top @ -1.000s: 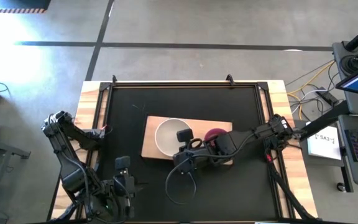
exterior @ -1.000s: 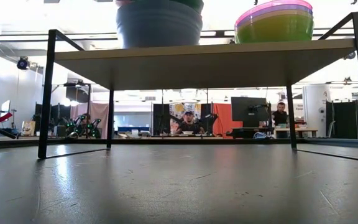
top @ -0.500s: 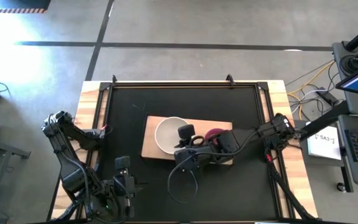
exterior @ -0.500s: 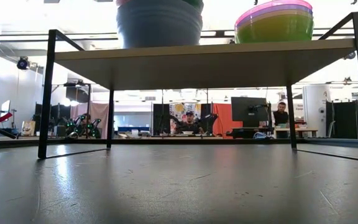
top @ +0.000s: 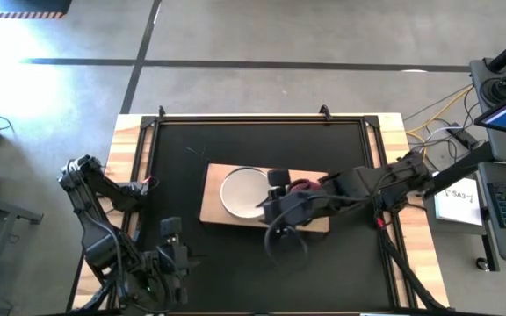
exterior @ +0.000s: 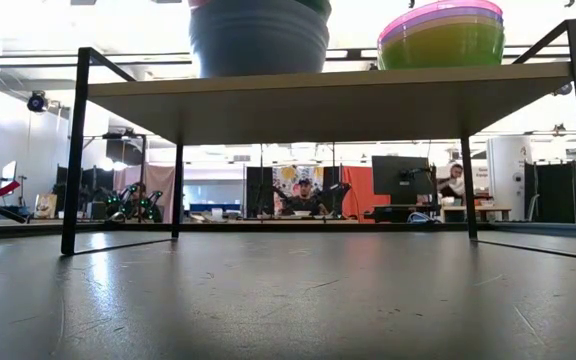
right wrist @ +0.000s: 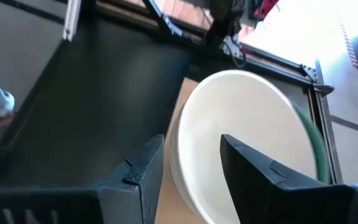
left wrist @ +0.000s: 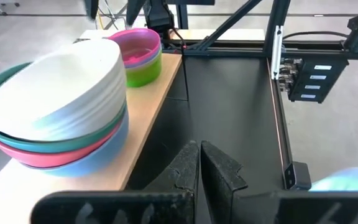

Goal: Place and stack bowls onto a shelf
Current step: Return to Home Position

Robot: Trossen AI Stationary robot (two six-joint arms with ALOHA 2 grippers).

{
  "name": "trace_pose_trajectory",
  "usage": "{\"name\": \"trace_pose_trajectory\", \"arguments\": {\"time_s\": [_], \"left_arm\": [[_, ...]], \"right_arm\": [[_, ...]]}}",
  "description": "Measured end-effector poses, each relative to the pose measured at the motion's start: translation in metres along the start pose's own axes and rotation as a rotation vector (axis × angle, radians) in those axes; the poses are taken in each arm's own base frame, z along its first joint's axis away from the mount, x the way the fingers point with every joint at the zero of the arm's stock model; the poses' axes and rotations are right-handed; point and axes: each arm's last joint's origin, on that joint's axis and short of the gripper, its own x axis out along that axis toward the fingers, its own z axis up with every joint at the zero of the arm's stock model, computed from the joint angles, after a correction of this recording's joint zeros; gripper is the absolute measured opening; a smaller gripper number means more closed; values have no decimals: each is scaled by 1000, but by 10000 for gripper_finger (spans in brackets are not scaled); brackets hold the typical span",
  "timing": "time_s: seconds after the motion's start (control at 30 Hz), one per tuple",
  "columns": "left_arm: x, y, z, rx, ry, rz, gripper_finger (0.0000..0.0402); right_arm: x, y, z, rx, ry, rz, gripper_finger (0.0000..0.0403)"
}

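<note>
Bowls (left wrist: 73, 134) stand in two stacks on the shelf (top: 211, 209), a pale board raised on black legs above the counter (top: 183, 158). A white bowl (top: 240, 191) tops the stack based on a blue-grey bowl (exterior: 258, 40); a magenta bowl (left wrist: 138, 42) tops the other. Right end effector (right wrist: 191, 142), released and empty, hangs over the white bowl. Left end effector (left wrist: 199, 147), clenched on nothing, waits left of the shelf.

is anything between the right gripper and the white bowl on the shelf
Nothing visible: the right gripper, jaws open, faces the cream-white bowl atop its stack on the shelf. The left gripper waits apart.
</note>
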Motion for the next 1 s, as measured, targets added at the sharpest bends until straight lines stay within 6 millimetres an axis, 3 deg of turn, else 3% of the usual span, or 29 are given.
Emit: {"name": "trace_pose_trajectory", "arguments": {"time_s": [0.37,0.77,1.0], "left_arm": [[-3,5,2,-1,-9,8,0],[-4,7,1,20,-5,25,0],[-4,8,1,25,-12,38,0]], "right_arm": [[-58,-16,-5,24,-76,23,139],[-71,-15,-50,24,41,55,123],[-82,-16,-87,61,-68,49,123]]}}
